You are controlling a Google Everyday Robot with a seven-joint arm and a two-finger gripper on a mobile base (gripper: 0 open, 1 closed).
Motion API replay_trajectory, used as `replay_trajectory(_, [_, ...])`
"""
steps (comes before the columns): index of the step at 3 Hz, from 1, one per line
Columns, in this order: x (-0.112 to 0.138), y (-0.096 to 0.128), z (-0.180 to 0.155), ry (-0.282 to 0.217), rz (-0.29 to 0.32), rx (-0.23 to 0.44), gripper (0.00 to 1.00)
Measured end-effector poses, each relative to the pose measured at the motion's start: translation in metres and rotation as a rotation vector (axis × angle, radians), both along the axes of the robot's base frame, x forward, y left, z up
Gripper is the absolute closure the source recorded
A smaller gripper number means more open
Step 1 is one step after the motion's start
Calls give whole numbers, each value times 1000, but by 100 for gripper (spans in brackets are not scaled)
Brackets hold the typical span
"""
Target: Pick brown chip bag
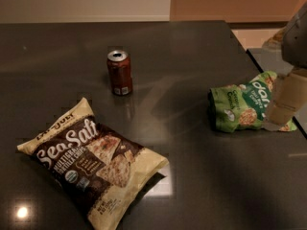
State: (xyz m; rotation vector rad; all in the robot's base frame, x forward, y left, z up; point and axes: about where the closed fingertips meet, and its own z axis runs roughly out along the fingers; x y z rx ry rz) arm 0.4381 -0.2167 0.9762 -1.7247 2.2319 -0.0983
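The brown chip bag [93, 159] lies flat on the dark table [192, 176] at the front left. It is dark brown and cream, with white "Sea Salt" lettering and chip pictures. My gripper [284, 104] hangs at the far right edge of the view, in front of the right end of a green snack bag. It is far to the right of the brown chip bag and touches nothing that I can see.
A green snack bag [240, 107] lies at the right, near the table's right edge. A red soda can [119, 72] stands upright behind the brown bag. The table's right edge [268, 75] runs diagonally close to the gripper.
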Motion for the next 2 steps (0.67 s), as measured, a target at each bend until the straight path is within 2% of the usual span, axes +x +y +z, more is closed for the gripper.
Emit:
replay_trajectory(1, [1,1,1,1,4,-3,0])
replay_trajectory(2, [0,23,-1,43,48,17,0])
